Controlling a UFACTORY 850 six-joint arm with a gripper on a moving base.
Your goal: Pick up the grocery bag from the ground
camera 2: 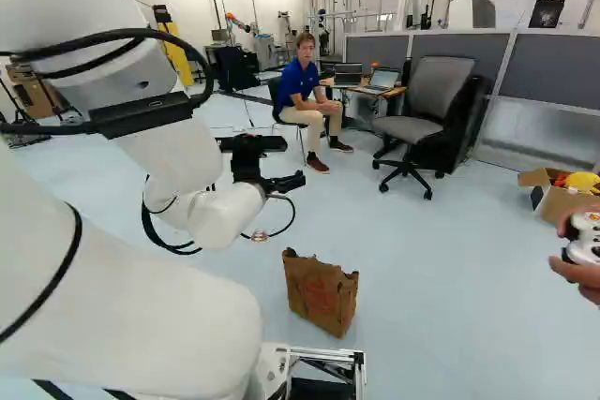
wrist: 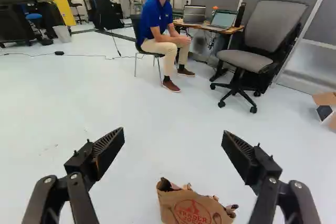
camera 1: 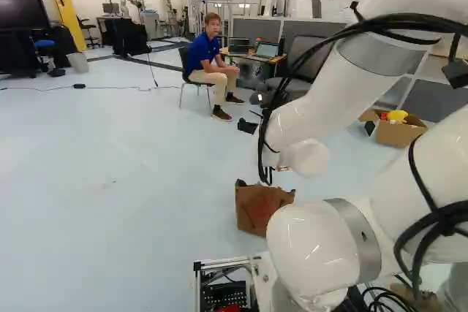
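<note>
And there on the right stood the gray office chair (wrist: 270, 27), just beside a wooden-topped table (wrist: 232, 30) carrying two open laptops (wrist: 223, 19) — gray partitions (camera 2: 553, 63) ran behind them! Nearer, out on the right, sat an open cardboard box (camera 1: 398, 134), a yellow item (camera 1: 397, 116) showing at its top. Over to the far left, a big dark screen (camera 1: 18, 1) loomed, with a tall yellow panel (camera 1: 67, 23) to its right — and a wastebasket (camera 1: 78, 63) stood on the floor, a thin dark cable (camera 1: 36, 89) trailing across nearer ground.
</note>
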